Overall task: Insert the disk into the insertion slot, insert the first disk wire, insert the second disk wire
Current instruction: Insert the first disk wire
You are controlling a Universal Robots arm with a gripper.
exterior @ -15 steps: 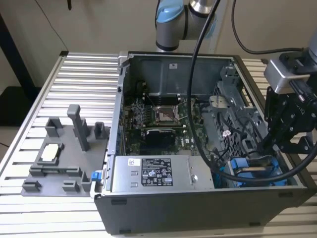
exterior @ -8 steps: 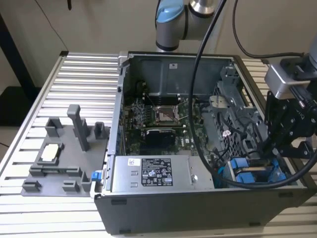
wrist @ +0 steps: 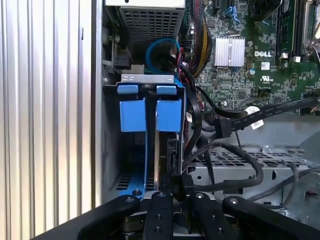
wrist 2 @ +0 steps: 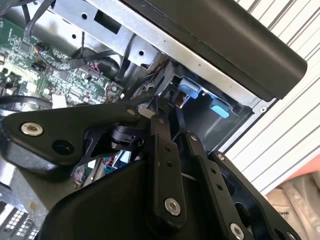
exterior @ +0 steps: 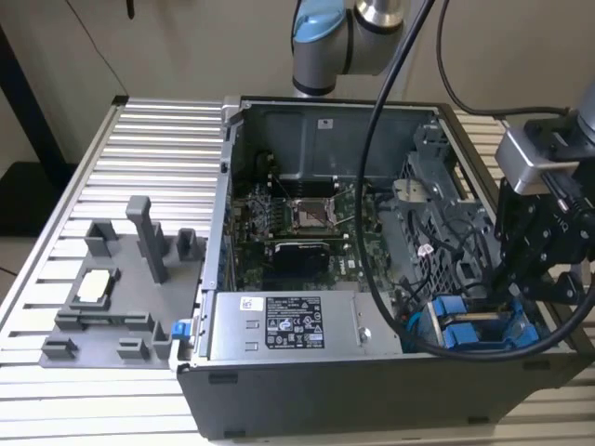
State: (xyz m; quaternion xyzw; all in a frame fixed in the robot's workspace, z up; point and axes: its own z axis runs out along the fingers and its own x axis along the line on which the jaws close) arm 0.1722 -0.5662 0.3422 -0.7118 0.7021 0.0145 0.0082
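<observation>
Blue-bracketed, the disk (wrist: pixel 169 115) sits in the insertion slot (wrist: pixel 111 150) at the computer case's (exterior: pixel 372 390) corner, while the gripper (wrist: pixel 179 194) is pinched together on a black wire connector (wrist: pixel 178 181) just beside it

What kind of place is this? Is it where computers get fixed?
Probably a robotics lab or test bench rather than a repair shop: a robot arm reaches over an open desktop computer case, which sits on a ribbed aluminium table beside a grey parts fixture.
</observation>
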